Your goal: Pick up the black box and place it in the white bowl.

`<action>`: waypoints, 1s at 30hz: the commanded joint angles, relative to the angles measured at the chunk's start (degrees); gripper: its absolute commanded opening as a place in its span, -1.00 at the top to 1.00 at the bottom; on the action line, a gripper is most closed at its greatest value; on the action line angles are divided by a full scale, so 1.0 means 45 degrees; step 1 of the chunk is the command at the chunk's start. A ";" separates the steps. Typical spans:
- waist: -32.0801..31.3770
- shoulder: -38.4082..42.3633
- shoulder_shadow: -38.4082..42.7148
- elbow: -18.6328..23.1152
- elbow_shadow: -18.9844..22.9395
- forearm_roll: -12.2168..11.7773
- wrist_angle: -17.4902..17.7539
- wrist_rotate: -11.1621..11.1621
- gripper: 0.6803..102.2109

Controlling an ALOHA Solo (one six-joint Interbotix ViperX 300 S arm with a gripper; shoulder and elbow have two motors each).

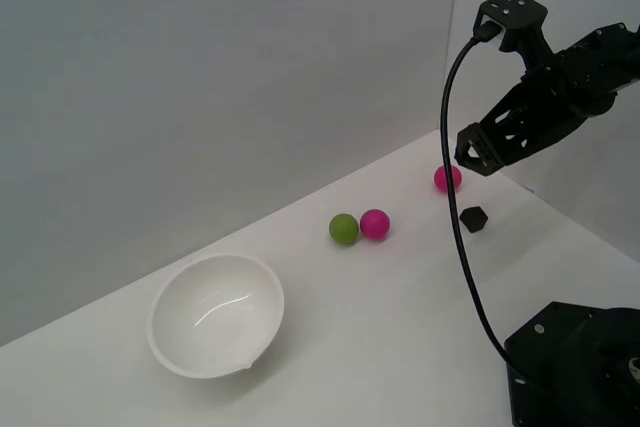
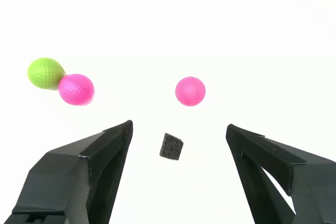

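The black box [image 1: 473, 218] is a tiny matte cube on the white table, at the exterior view's right; in the wrist view the box [image 2: 172, 146] lies between my two spread fingers, untouched. My gripper [image 1: 472, 155] hangs in the air above the box, open and empty; in the wrist view the gripper [image 2: 179, 128] shows both black fingers wide apart. The white bowl [image 1: 216, 314] stands at the exterior view's lower left, empty, far from the gripper.
A pink ball [image 1: 447, 178] lies just behind the box. A green ball [image 1: 343, 229] and a second pink ball [image 1: 375, 223] touch each other mid-table. The black robot base [image 1: 575, 367] sits at the lower right. A black cable [image 1: 458, 217] hangs from the arm.
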 commanded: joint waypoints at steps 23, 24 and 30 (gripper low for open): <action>0.0449 -0.2012 -0.1953 -0.0020 -0.0039 -0.0332 0.0273 0.0117 -0.96; 0.0449 -0.2070 -0.2012 0.0078 0.0059 -0.0352 0.0156 0.0098 -0.96; 0.0449 -0.2207 -0.2129 0.0684 0.0684 -0.0527 -0.0762 0.0098 -0.96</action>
